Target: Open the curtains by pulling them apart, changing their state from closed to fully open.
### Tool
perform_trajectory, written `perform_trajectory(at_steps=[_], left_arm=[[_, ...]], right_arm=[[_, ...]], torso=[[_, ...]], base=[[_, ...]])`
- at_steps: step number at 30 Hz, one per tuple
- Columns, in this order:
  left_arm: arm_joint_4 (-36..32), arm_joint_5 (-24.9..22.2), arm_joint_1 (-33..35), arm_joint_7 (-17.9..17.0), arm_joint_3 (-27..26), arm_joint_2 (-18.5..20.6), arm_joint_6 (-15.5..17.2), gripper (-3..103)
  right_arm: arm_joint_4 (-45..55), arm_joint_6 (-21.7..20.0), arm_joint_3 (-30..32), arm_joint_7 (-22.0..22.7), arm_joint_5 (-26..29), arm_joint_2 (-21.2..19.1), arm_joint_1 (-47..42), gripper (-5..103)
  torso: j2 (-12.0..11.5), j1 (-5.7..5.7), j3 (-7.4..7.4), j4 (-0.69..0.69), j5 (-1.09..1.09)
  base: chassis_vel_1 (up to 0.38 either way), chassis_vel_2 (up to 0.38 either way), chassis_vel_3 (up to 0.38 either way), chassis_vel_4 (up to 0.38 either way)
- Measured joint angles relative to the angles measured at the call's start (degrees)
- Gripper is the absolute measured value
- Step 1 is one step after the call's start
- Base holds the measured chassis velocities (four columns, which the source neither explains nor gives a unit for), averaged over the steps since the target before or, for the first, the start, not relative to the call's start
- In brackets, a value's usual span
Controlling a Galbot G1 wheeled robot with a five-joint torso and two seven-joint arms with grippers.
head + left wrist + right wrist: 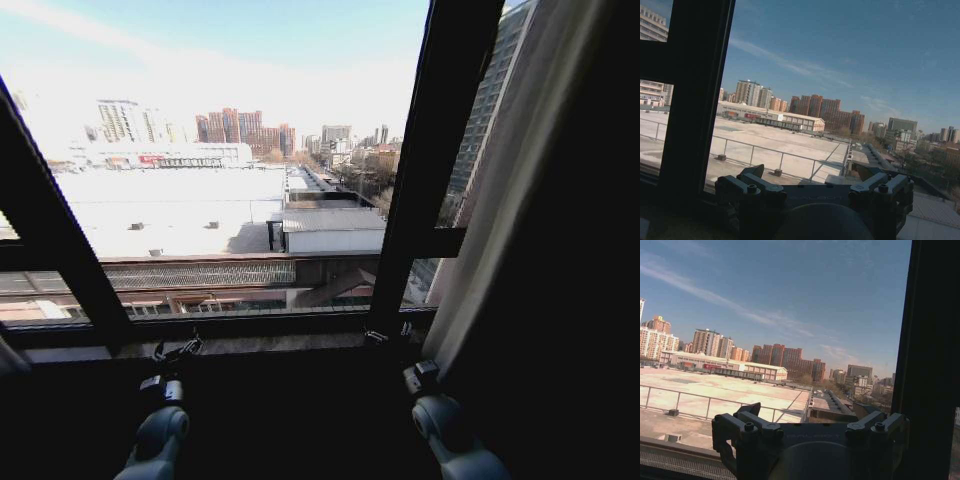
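At the window's right edge the curtain (520, 200) hangs vertically, bunched (window bare), nearer the right pincer (420, 375) than the left pincer (175, 352), both open and empty.

one curtain panel (520, 190) hangs right of the window frame's upright bar (425, 170); two grippers, left (176, 352) and right (392, 340), below it.

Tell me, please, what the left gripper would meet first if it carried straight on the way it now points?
Probably the window glass. The left gripper, fingers open, faces the pane to the side of the dark frame bar, and nothing shows between them. How far off the glass is cannot be judged.
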Motion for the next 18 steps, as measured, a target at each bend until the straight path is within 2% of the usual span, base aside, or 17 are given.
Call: perform_trajectory(at_steps=[4,18], left_arm=[[0.00,0.00,0.00,0.00,0.00,0.00,0.00,100],[0.00,0.00,0.00,0.00,0.00,0.00,0.00,100]], right_arm=[[0.09,0.23,0.03,-0.02,0.01,-0.01,-0.22,100],[0.29,0.55,0.29,-0.41,0.14,-0.32,-0.77,100]], torso=[[0.00,0.00,0.00,-0.01,-0.05],[0.00,0.00,-0.01,0.00,-0.03]], base=[[0.335,0.346,-0.331,-0.360],[0.359,0.355,-0.352,-0.341]])
